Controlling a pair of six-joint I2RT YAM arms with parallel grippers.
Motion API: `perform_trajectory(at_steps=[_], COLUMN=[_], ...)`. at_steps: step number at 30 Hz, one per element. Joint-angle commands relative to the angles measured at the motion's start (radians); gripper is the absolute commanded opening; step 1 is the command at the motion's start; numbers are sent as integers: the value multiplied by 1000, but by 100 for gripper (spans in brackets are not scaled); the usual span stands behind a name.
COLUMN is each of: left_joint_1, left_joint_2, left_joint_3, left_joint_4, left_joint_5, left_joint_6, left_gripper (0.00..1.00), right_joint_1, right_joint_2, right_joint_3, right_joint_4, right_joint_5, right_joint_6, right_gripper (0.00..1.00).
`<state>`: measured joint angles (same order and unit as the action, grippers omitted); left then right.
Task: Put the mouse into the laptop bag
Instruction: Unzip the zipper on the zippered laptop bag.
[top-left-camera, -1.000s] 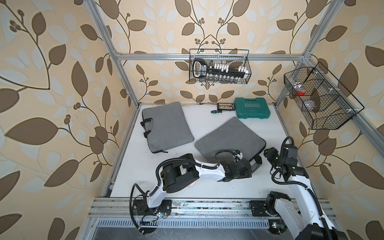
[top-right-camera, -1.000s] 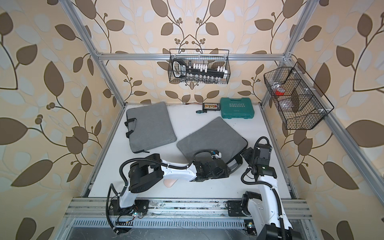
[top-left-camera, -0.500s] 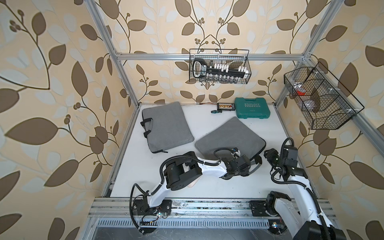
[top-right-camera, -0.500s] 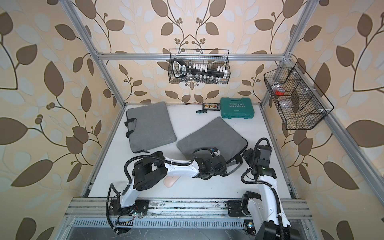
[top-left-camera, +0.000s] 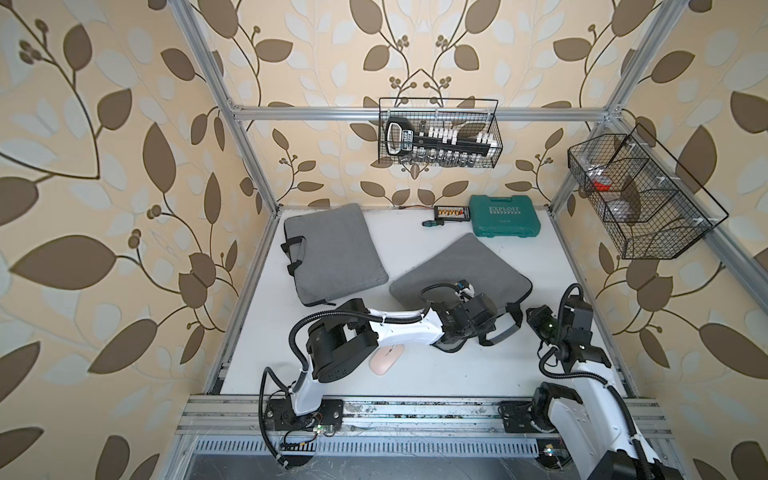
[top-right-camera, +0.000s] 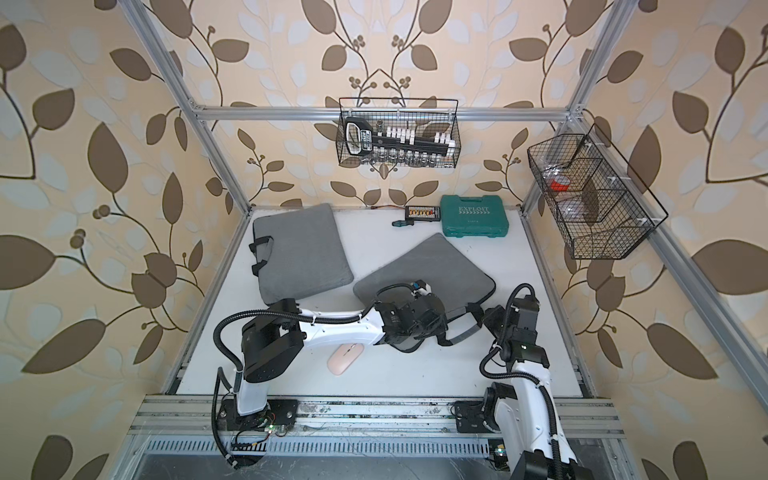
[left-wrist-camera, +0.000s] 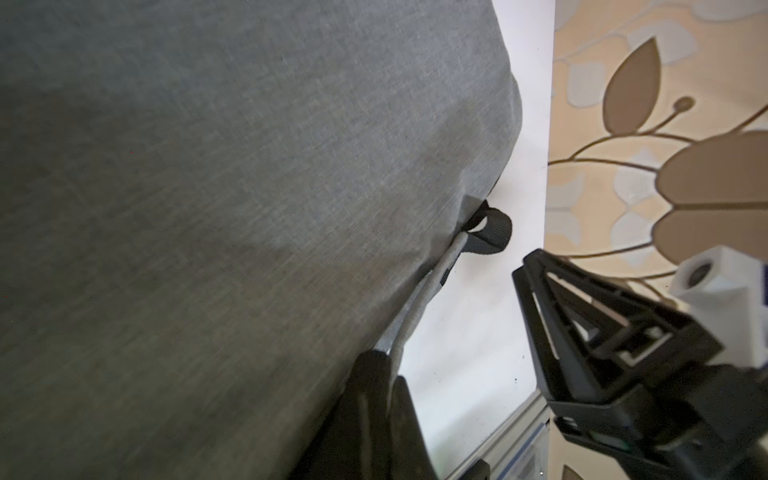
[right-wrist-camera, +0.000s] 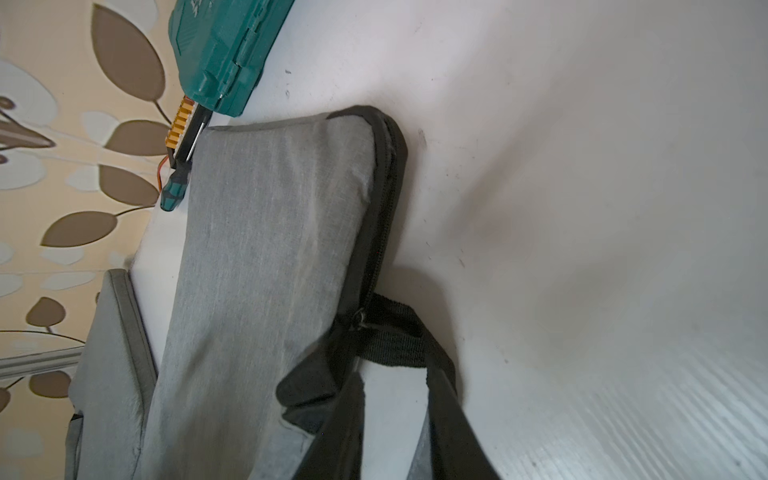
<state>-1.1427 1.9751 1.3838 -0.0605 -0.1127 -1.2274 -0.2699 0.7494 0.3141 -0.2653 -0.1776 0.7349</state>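
Stock as I read it from my station, nearest row first. Near edge: aluminium rail (top-left-camera: 415, 411) carrying both bases, left arm (top-left-camera: 407, 330) reaching right across the scene, right arm (top-left-camera: 598, 399) reaching toward the far side. On the white tabletop (top-left-camera: 457, 374), near and a little left of centre: one pink mouse (top-left-camera: 386, 358), lying flat, outside the bag, just near of the left forearm, gripped by nothing. Next row back, centre: left end effector (left-wrist-camera: 387, 369), fingers pressed together on the near edge of the laptop bag (top-left-camera: 461, 270), whose grey piped lip is caught between them in the left wrist view. To its right: black handle (right-wrist-camera: 395, 336) of that bag, looping off the near right corner onto the tabletop. Just right of the handle: right end effector (top-left-camera: 535, 319), low over the tabletop. Its fingers are partly open and closing; I cannot tell whether they touch the strap. Middle: the laptop bag itself, grey, flat, turned at an angle. Far left: second grey bag (top-left-camera: 332, 249), flat, handles toward the left wall, its near right corner close to the laptop bag; whether they touch I cannot tell. Far right, by the back wall: green tool case (top-left-camera: 505, 216), closed, lettered EXPLOIT. Just left of it: bit holder (top-left-camera: 451, 212) with orange bits, and a small green-handled screwdriver (top-left-camera: 432, 223). On the far wall: wire basket (top-left-camera: 494, 124) holding a socket rail (top-left-camera: 440, 143). On the right wall: second wire basket (top-left-camera: 648, 245).
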Motion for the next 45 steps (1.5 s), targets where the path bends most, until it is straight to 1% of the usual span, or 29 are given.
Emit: perform_trajectory(at_steps=[1,4,6,9,12,17,20,23,25,30,34,36,41,45], left_joint_1=[24,42,54,62,66,90,110,132,147,194,223,230,242,248], left_joint_2=[-76,-73,-73,-80,-79,-47,-16,0,2,11,11,15,28,32], left_joint_3=[-18,-46,-67,-73,-69,-78,-74,-68,-71,-68,-66,-61,-43,-48], left_joint_4=[10,41,66,64,46,27,12,-37,-65,-144,-207,-219,-251,-228], left_joint_5=[-49,-5,14,13,6,18,41,34,31,54,59,67,75,94], left_joint_6=[-43,-83,-98,-100,-95,-130,-151,-156,-154,-130,-107,-89,-66,-58], left_gripper=[0,0,0,0,0,0,0,0,0,0,0,0,0,0], right_joint_1=[-3,-4,-2,0,13,71,98,101,106,147,222,253,291,337], right_joint_2=[0,1,-1,5,27,134,207,267,285,280,263,273,355,413], right_joint_3=[-17,-31,-43,-56,-63,-35,2,28,36,54,65,75,100,114], right_joint_4=[17,39,56,86,120,166,176,183,188,193,190,190,208,233], right_joint_5=[-45,-85,-109,-138,-156,-113,-75,-61,-51,-19,49,82,101,112], right_joint_6=[-8,-15,-20,-29,-28,-15,-6,-6,-6,-15,-20,-19,-22,-28], right_gripper=[22,16,15,15,18,19,24,28,31,32,41,42,42,41])
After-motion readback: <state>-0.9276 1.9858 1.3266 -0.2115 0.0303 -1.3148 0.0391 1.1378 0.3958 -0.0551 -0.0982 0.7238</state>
